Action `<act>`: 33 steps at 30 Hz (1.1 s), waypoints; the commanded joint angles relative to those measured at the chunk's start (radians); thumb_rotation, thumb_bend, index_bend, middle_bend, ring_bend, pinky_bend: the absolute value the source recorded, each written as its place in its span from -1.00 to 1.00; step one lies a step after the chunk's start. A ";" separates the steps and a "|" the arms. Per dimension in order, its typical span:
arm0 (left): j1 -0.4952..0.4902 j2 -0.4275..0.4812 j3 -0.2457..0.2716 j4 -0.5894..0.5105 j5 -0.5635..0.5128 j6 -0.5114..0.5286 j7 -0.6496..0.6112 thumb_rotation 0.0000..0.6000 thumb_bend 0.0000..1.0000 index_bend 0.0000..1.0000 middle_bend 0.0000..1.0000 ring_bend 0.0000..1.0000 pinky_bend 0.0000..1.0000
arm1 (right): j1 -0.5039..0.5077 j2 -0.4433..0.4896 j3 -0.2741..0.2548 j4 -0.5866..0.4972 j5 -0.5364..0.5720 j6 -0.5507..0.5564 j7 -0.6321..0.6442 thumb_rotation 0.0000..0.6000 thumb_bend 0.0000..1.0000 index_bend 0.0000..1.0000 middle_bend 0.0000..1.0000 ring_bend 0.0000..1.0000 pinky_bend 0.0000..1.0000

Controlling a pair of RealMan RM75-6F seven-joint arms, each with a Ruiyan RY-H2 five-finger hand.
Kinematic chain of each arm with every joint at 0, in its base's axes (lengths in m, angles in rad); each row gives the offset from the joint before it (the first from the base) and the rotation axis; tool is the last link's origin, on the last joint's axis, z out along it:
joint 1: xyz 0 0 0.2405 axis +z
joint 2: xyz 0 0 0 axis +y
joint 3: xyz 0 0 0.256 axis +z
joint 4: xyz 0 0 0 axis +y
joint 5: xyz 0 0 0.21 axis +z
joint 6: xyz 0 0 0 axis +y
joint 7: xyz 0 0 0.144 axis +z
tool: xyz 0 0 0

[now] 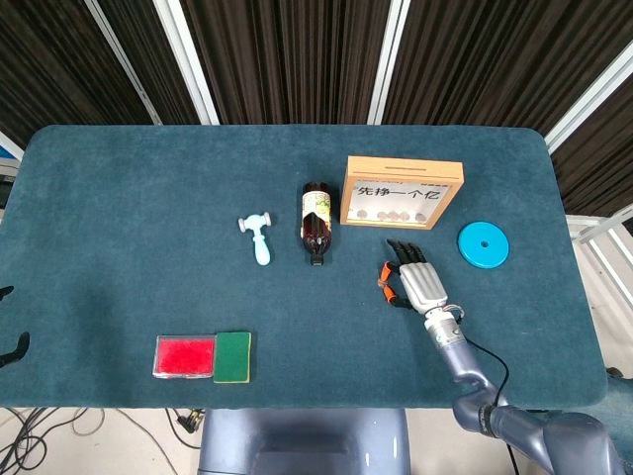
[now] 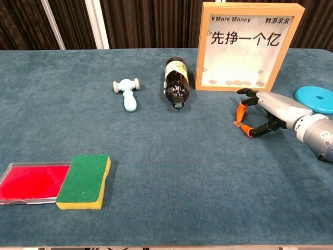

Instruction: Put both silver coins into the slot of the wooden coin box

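Note:
The wooden coin box (image 1: 401, 191) (image 2: 244, 44) stands upright at the back right, with its slot (image 1: 404, 168) on top and several coins behind its pane. One small silver coin (image 2: 237, 124) lies on the blue cloth in front of the box. I see no second loose coin. My right hand (image 1: 413, 280) (image 2: 268, 111) rests palm down just right of the coin, holding nothing. Its orange-tipped fingertips (image 2: 241, 110) are curled apart on either side of the coin. Only dark fingertips of my left hand (image 1: 12, 346) show at the left edge.
A brown bottle (image 1: 316, 222) (image 2: 176, 83) lies left of the box, and a pale blue toy hammer (image 1: 258, 237) lies beyond it. A blue disc (image 1: 483, 244) (image 2: 316, 98) sits right of my hand. A red tray (image 2: 28, 182) and a green sponge (image 2: 85, 180) lie front left.

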 commanded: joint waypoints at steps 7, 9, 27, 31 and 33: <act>-0.001 0.002 0.002 -0.001 -0.002 -0.003 0.001 1.00 -0.21 -0.73 -1.00 -1.00 -1.00 | 0.003 0.027 -0.008 -0.035 0.006 -0.037 -0.016 1.00 -0.13 -0.12 -0.85 -1.00 -1.00; -0.002 0.002 0.002 -0.002 -0.003 -0.003 0.001 1.00 -0.21 -0.74 -1.00 -1.00 -1.00 | 0.005 0.030 -0.008 -0.041 0.009 -0.043 -0.021 1.00 -0.13 -0.13 -0.85 -1.00 -1.00; -0.002 0.008 0.004 -0.008 -0.008 -0.010 -0.007 1.00 -0.21 -0.73 -1.00 -1.00 -1.00 | 0.009 -0.008 0.032 -0.029 0.037 -0.023 0.013 1.00 -0.13 0.31 -0.85 -1.00 -1.00; -0.003 0.009 0.005 -0.009 -0.008 -0.012 -0.009 1.00 -0.21 -0.73 -1.00 -1.00 -1.00 | 0.006 -0.020 0.043 -0.021 0.037 0.000 0.040 1.00 -0.13 0.41 -0.85 -1.00 -1.00; -0.003 0.010 0.005 -0.010 -0.009 -0.014 -0.011 1.00 -0.21 -0.73 -1.00 -1.00 -1.00 | 0.006 -0.022 0.044 -0.019 0.035 0.006 0.049 1.00 -0.12 0.42 -0.85 -1.00 -1.00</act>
